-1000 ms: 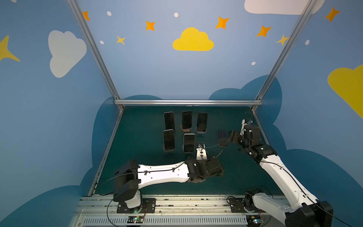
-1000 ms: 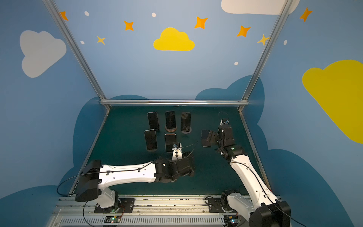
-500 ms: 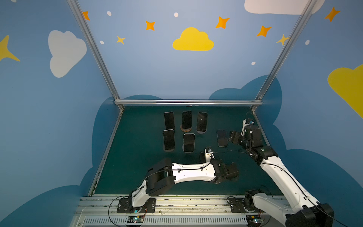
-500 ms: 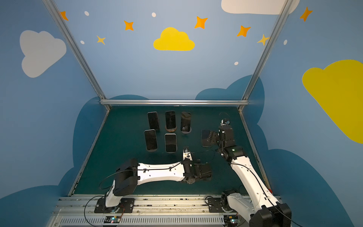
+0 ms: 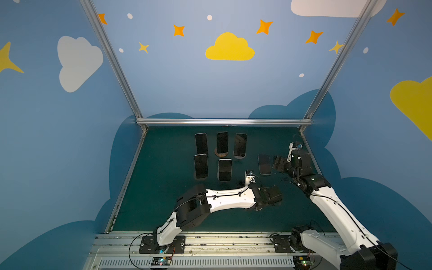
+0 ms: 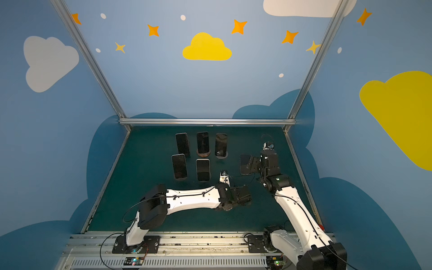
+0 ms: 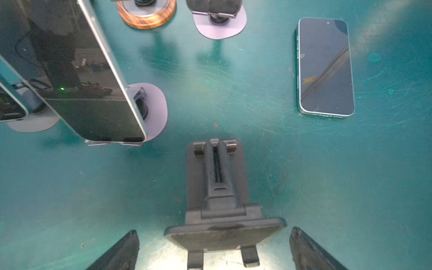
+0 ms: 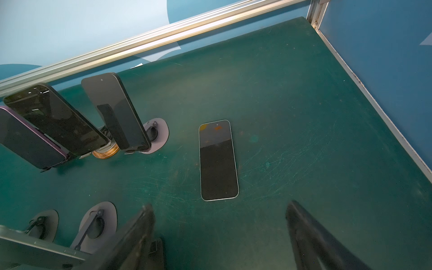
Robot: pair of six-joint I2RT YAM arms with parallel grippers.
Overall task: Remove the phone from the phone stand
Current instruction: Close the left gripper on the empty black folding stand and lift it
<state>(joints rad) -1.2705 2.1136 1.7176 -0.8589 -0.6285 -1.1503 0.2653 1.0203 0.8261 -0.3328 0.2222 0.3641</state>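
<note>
Six phones share the green tabletop (image 5: 152, 187). Five lean tilted on stands. They form a back-row trio (image 5: 222, 142), whose middle unit sits on a round wooden base (image 7: 146, 16), and a front-row pair (image 5: 225, 169).

The sixth phone (image 5: 264, 164) lies flat and screen up on the tabletop. It is to the right of both rows and off any stand.

A black phone stand (image 7: 217, 187) stands empty, nearer the front edge than the rows and well apart from the sixth phone. In both top views it cannot be made out beneath the left arm's wrist.

The left jaws, carried across the middle by the left arm (image 5: 229, 201), are spread fully wide and hold nothing. Their fingers (image 7: 121, 252) flank the upper plate of the black phone stand, with a gap visible on each side.

The right jaws, on the right arm (image 5: 327, 205), hover just beside the sixth phone. They stand partly open and empty. Their fingers (image 8: 311, 238) stop short of the phone's near end and touch nothing.
</note>
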